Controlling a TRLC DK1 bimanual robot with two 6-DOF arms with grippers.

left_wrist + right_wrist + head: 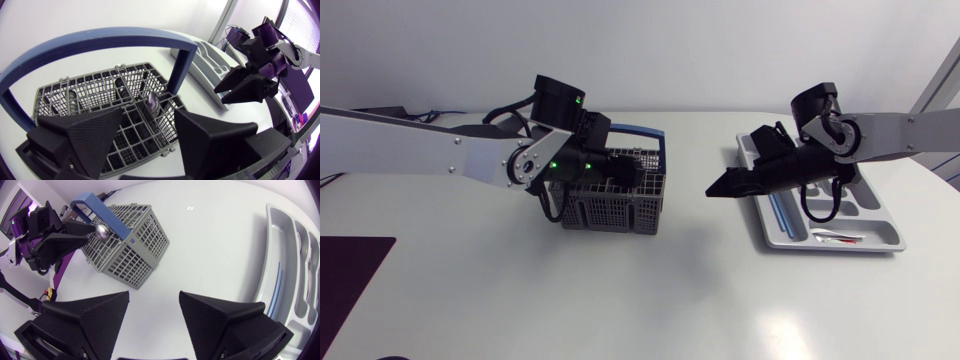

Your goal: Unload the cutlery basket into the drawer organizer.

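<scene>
Two grippers, one basket, one organizer, and one spoon I can confirm.

Basket (620,205) sits on the counter (650,300) left of centre. It's grey mesh with a blue handle (100,42) arching over it.

Left gripper (148,120) hangs over the basket's top with its fingers spread and nothing pinched. Spoon (152,102) stands bowl-up in a basket cell just ahead of the gap between those fingers, touching neither. There are dark shapes in the neighbouring cells, but mesh and shadow hide what they are. From overhead the left arm covers most of the basket's top, so the spoon doesn't show there.

Right gripper (154,297) is released too and empty, held over bare counter between basket and organizer.

Organizer (885,240) is at the counter's right, partly under the right arm. Items that show inside include:
- two blue strips (778,213) in a long slot
- one small red-and-white piece (835,237) in the cross slot at the near end

These are too small to identify. The arm mostly blocks the other slots.
</scene>
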